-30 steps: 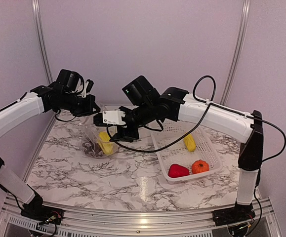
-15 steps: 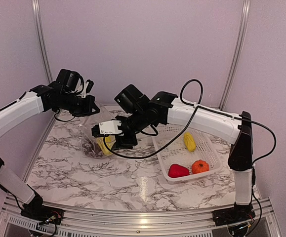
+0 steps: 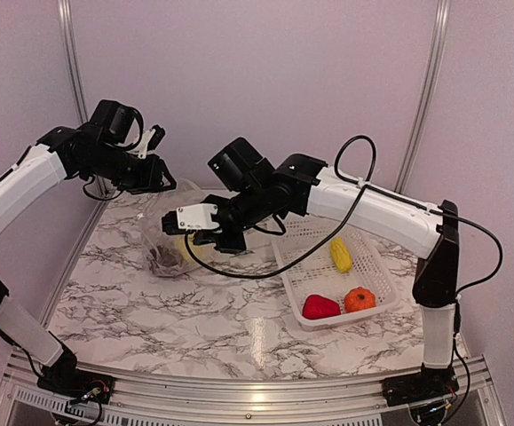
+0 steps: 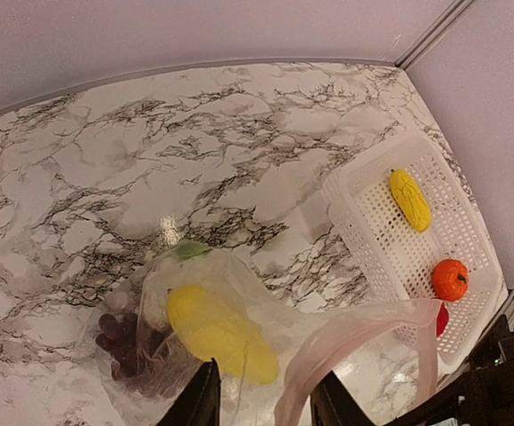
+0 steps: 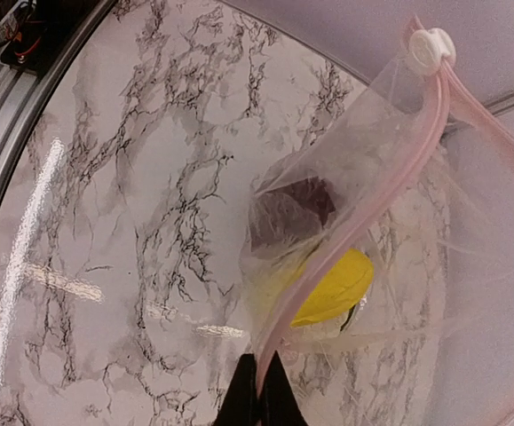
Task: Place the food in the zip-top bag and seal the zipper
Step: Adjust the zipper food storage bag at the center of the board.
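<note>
At the desk's (image 3: 230, 311) back left, seen from above, the zip-top bag (image 3: 163, 248) sat mouth up. At the left wrist, left fingers (image 4: 205, 401) stood apart, the bag's rim between them; yellow piece (image 4: 217, 333) and grapes (image 4: 119, 342) lay inside. At the right wrist, right fingers (image 5: 246, 390) pinched together on the pink zipper (image 5: 363, 226).

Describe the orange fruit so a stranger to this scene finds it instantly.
On the right of the marble table sits a white lattice basket. At its near end lie two toys side by side: the orange fruit is the right one, round, unlike the red pepper beside it and the long yellow piece farther back.
</note>
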Robot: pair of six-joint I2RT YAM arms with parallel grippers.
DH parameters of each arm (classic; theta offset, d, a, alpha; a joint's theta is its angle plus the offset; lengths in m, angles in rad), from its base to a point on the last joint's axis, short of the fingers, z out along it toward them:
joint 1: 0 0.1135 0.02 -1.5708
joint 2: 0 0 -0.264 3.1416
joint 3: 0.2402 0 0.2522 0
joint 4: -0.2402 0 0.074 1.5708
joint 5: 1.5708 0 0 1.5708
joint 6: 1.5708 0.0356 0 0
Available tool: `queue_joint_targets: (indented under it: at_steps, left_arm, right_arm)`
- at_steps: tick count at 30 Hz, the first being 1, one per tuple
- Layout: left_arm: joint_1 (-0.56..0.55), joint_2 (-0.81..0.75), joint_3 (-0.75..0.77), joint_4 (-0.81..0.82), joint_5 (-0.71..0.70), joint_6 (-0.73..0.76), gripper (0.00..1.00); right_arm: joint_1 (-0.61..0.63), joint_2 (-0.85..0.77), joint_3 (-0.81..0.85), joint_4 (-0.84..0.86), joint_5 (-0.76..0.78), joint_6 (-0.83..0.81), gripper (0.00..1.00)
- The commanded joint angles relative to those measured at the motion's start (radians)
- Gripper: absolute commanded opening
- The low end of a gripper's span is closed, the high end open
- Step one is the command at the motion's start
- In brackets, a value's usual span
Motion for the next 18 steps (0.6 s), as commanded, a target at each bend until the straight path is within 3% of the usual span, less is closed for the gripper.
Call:
queue_joint_targets:
  at_steps: [1, 6, 8, 11, 15, 18]
  left_arm:
    - [0.006, 0.006, -0.008, -0.155, -0.063, 0.103, 0.32]
    - [0.004, 0.008, -0.013, -0.159, -0.082, 0.081, 0.16]
    - [0.002, 0.01, -0.006, -0.155, -0.066, 0.064, 0.01]
    - [-0.003, -0.009, 0.004, -0.136, -0.066, 0.038, 0.0]
    - [-0.007, -0.058, -0.052, -0.058, -0.019, 0.007, 0.0]
    - [-0.007, -0.073, -0.107, -0.006, -0.003, -0.023, 0.0]
  right_arm:
    - [0.011, -0.046, 0.037, -0.051, -0.07, -0.034, 0.0]
    - [0.012, -0.11, -0.083, -0.004, -0.066, -0.04, 0.0]
    - [0.011, -0.131, -0.103, 0.004, -0.06, -0.045, 0.0]
    - [0.009, -0.145, -0.111, 0.01, -0.021, -0.035, 0.06]
    - [-0.019, -0.203, -0.133, -0.004, -0.102, 0.021, 0.32]
    - [-0.062, -0.275, -0.168, -0.018, -0.186, 0.061, 0.45]
